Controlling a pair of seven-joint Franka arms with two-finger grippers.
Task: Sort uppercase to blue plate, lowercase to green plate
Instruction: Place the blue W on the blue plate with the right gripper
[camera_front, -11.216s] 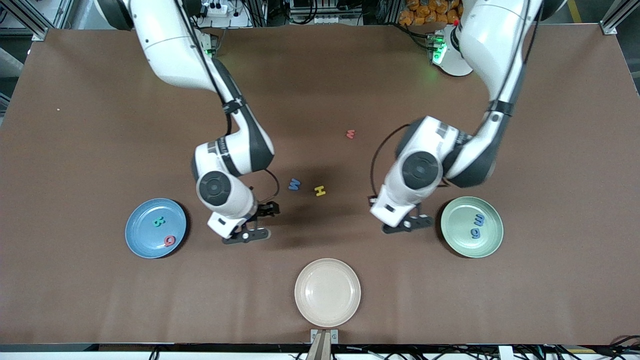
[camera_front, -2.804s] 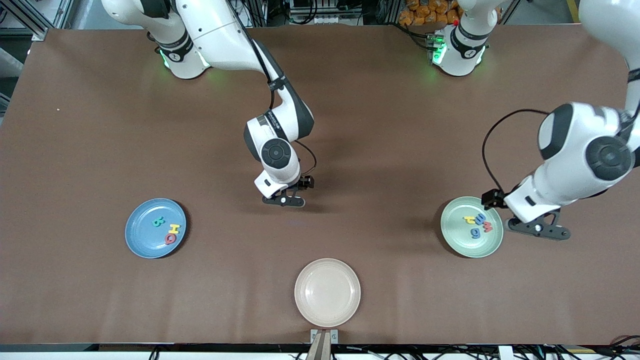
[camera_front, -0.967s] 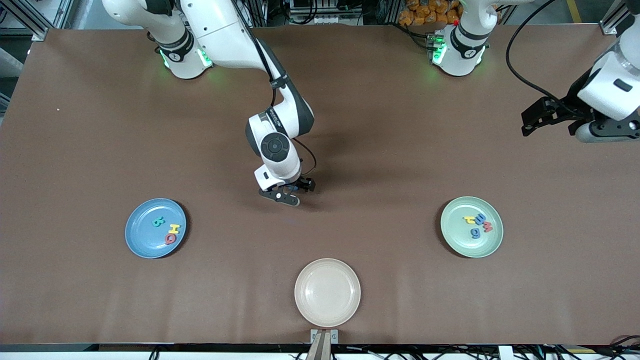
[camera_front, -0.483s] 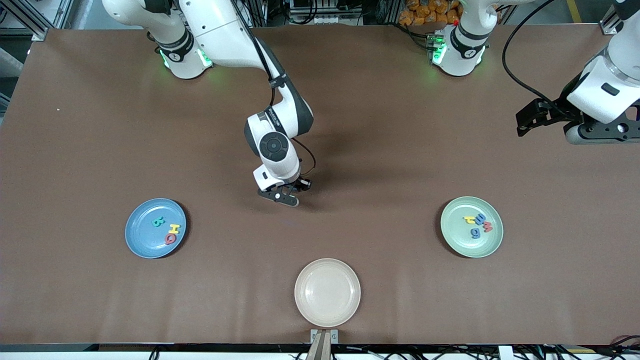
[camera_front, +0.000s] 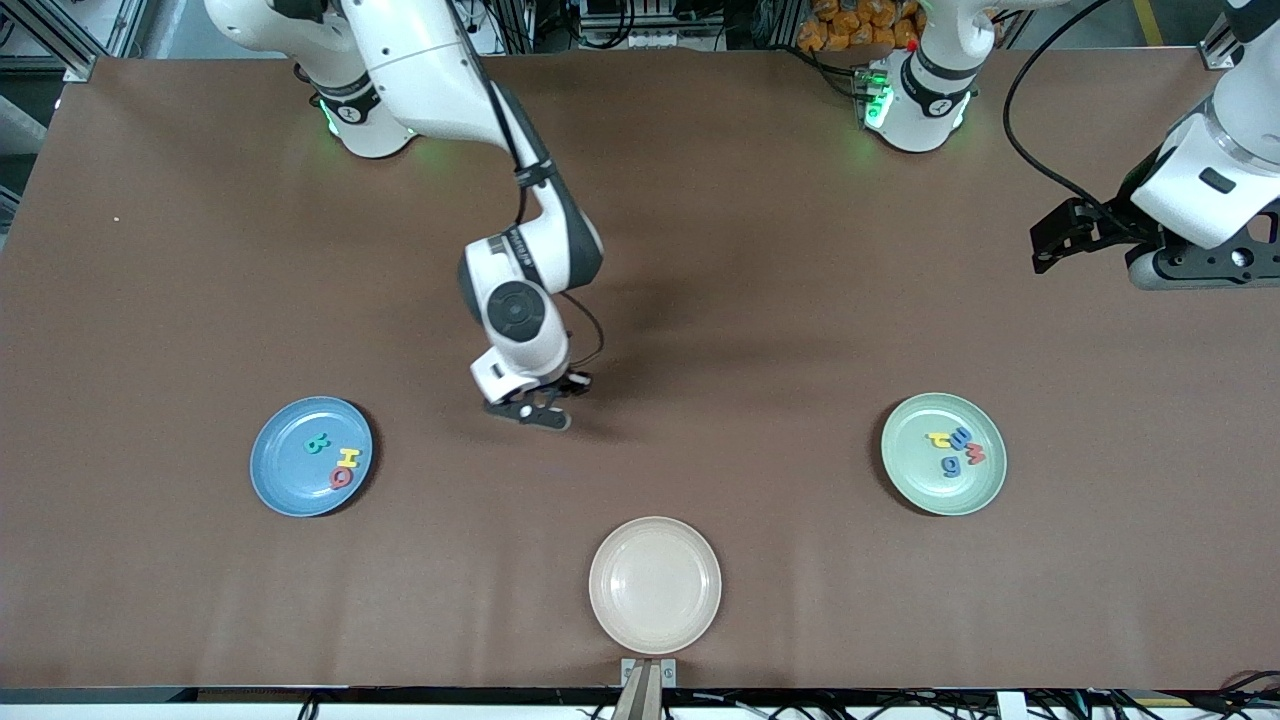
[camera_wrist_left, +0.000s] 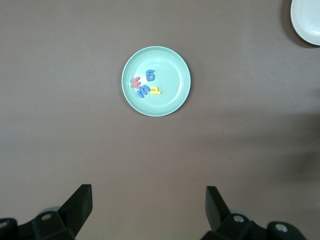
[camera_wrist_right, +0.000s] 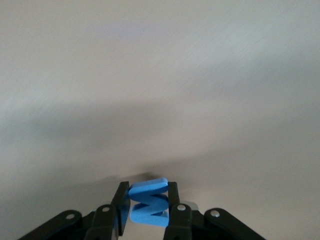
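- Now the right gripper (camera_wrist_right: 148, 207) hangs low over the bare brown desk (camera_front: 760, 330), between the blue plate (camera_front: 270, 480) and the green plate (camera_front: 985, 480), its fingers (camera_wrist_right: 120, 205) clamped on the blue W/M letter (camera_wrist_right: 148, 202).
- Teal-green R (camera_front: 317, 443), yellow H (camera_front: 347, 458) and red Q (camera_front: 341, 478) lie in the blue plate.
- Yellow hooked letter (camera_front: 939, 439), two blue letters (camera_front: 955, 452) and a red-pink letter (camera_front: 976, 456), seemingly an m or w, lie clustered in the green plate.
- Raised over the desk's left-arm end, the left gripper (camera_wrist_left: 149, 212) waits with fingers wide, holding nothing.
- Nearest the front camera sits a cream plate (camera_front: 700, 620).
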